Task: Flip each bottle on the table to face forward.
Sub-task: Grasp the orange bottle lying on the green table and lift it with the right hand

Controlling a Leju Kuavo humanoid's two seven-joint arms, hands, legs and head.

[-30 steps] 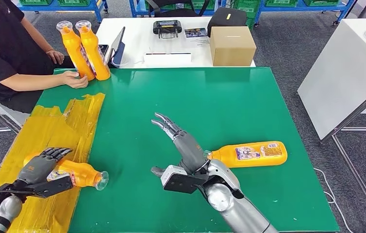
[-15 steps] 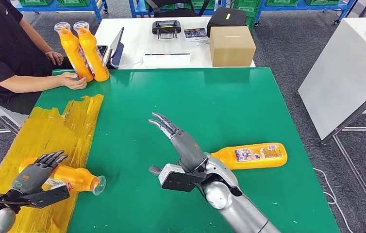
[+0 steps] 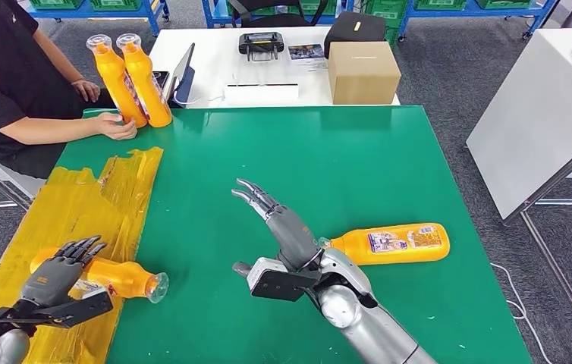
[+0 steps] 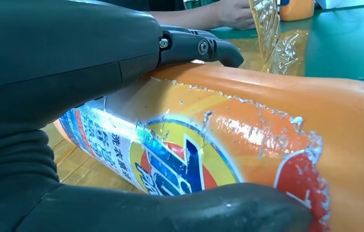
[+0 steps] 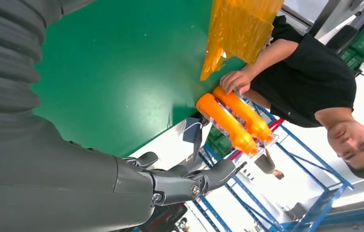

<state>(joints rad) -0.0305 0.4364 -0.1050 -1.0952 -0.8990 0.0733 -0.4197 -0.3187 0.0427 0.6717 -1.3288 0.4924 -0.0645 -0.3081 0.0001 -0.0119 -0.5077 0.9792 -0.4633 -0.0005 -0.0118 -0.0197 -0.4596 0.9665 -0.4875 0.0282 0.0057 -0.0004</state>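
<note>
An orange bottle (image 3: 120,277) lies on its side on the yellow film at the table's near left, cap pointing right. My left hand (image 3: 51,277) lies over its base end with fingers stretched out; in the left wrist view the labelled bottle (image 4: 267,145) sits between the fingers (image 4: 194,48) and the thumb, not clasped. A second orange bottle (image 3: 389,243) lies on the green table (image 3: 344,152) at the near right, label up. My right hand (image 3: 283,227) hovers open just left of its cap, fingers straight. Two more bottles (image 3: 127,76) stand at the far left corner.
A person's hand (image 3: 116,125) steadies the two upright bottles; the person (image 5: 310,72) sits at the far left. Crinkled yellow film (image 3: 78,205) covers the table's left strip. A cardboard box (image 3: 363,70) stands on the white table behind. Another white table (image 3: 541,114) stands to the right.
My left hand's fingers still lie straight over the bottle. The bottle shifted slightly toward me. The right hand barely moved.
</note>
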